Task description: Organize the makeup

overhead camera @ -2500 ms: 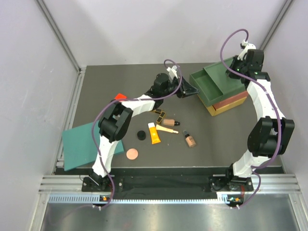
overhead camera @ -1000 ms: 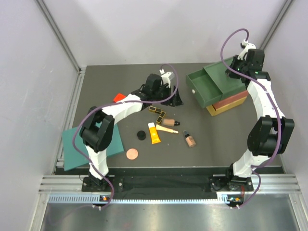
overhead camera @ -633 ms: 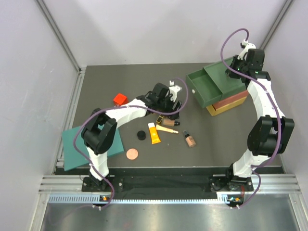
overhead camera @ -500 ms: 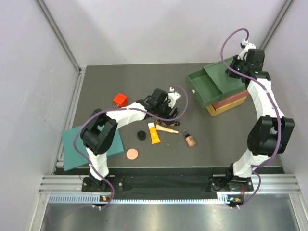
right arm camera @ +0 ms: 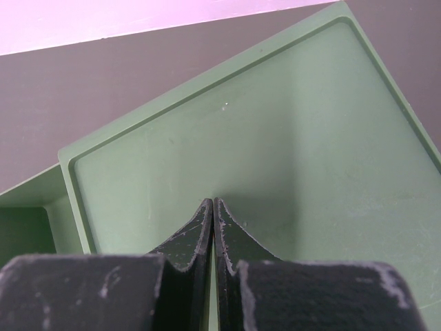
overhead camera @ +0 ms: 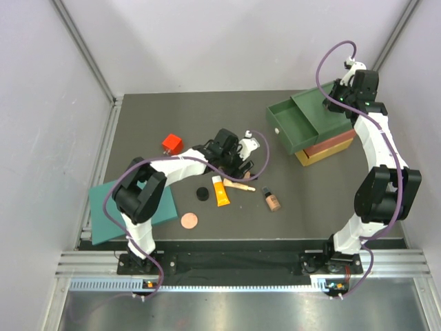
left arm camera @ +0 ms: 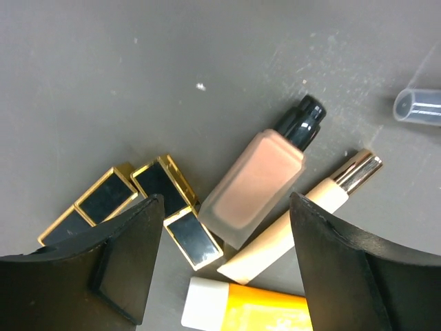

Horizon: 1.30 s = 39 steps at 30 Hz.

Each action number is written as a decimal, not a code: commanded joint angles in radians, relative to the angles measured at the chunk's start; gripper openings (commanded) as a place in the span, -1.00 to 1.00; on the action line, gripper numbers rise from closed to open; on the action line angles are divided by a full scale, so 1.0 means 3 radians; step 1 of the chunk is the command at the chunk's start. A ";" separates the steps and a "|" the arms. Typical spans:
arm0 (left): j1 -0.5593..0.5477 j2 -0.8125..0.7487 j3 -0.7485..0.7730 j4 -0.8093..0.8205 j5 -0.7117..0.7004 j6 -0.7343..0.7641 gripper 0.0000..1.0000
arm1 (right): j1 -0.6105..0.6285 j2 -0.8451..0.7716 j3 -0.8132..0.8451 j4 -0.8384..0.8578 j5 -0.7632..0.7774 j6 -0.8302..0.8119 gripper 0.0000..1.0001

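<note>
Hovering over one of two beige bottles point(left arm camera: 255, 183), your left end effector point(left arm camera: 226, 198) is open; your right end effector point(right arm camera: 213, 208) is closed.

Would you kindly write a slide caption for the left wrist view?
Open left gripper over a beige bottle, cream stick and black-gold palette.

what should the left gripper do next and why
Probably lower the left gripper straight down and close on the beige bottle: it hangs open above it, the bottle lying flat between its fingers, with the palette and cream stick close alongside.
</note>
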 commanded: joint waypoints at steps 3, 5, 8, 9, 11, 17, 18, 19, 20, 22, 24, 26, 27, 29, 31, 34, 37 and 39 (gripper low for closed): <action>-0.0052 0.0026 0.0223 0.0153 0.0235 0.0256 0.54 | 0.0007 0.0298 -0.0165 -0.0689 0.0083 -0.0088 -0.99; -0.0093 0.0020 0.0218 0.0148 0.0256 0.0317 0.54 | 0.0007 0.0303 -0.0160 -0.0684 0.0083 -0.0093 -1.00; -0.0129 0.0092 0.0223 0.0082 0.0251 0.0363 0.51 | 0.0007 0.0318 -0.0150 -0.0684 0.0089 -0.0088 -0.99; -0.0134 0.0112 0.0233 0.0056 0.0271 0.0358 0.50 | 0.0007 0.0318 -0.0145 -0.0684 0.0089 -0.0088 -0.99; -0.0160 0.0163 0.0228 -0.0010 0.0297 0.0374 0.46 | 0.0007 0.0323 -0.0140 -0.0689 0.0094 -0.0088 -0.99; -0.0175 0.0266 0.0208 -0.0011 0.0200 0.0359 0.31 | 0.0007 0.0339 -0.0134 -0.0694 0.0078 -0.0093 -0.99; -0.0175 0.0281 0.0208 0.0015 0.0185 0.0353 0.28 | 0.0007 0.0349 -0.0129 -0.0694 0.0073 -0.0093 -0.99; -0.0175 0.0312 0.0218 0.0015 0.0144 0.0338 0.25 | 0.0007 0.0349 -0.0134 -0.0694 0.0063 -0.0093 -0.99; -0.0175 0.0347 0.0248 0.0005 0.0144 0.0333 0.20 | 0.0007 0.0359 -0.0129 -0.0694 0.0053 -0.0088 -0.98; -0.0170 0.0399 0.0299 -0.0026 0.0118 0.0333 0.12 | 0.0007 0.0369 -0.0129 -0.0689 0.0048 -0.0088 -0.99; -0.0175 0.0470 0.0335 -0.0072 0.0108 0.0353 -0.19 | 0.0007 0.0374 -0.0124 -0.0689 0.0038 -0.0088 -0.99; -0.0170 0.0521 0.0402 -0.0133 0.0118 0.0358 -0.49 | 0.0007 0.0369 -0.0119 -0.0684 0.0032 -0.0083 -0.99; -0.0170 0.0532 0.0422 -0.0149 0.0118 0.0358 -0.83 | 0.0007 0.0379 -0.0124 -0.0684 0.0032 -0.0083 -0.99; -0.0175 0.0542 0.0484 -0.0215 0.0149 0.0343 -1.00 | 0.0012 0.0379 -0.0119 -0.0689 0.0027 -0.0088 -0.98; -0.0170 0.0527 0.0524 -0.0225 0.0133 0.0287 -1.00 | 0.0007 0.0385 -0.0119 -0.0689 0.0022 -0.0083 -0.99; -0.0175 0.0435 0.0555 -0.0185 0.0047 0.0149 -1.00 | 0.0007 0.0390 -0.0124 -0.0684 0.0012 -0.0072 -0.99; -0.0170 0.0313 0.0586 -0.0103 -0.0122 0.0052 -1.00 | 0.0007 0.0400 -0.0124 -0.0674 0.0002 -0.0077 -0.99; -0.0165 0.0246 0.0601 -0.0077 -0.0204 0.0031 -1.00 | 0.0007 0.0405 -0.0119 -0.0679 -0.0003 -0.0072 -0.99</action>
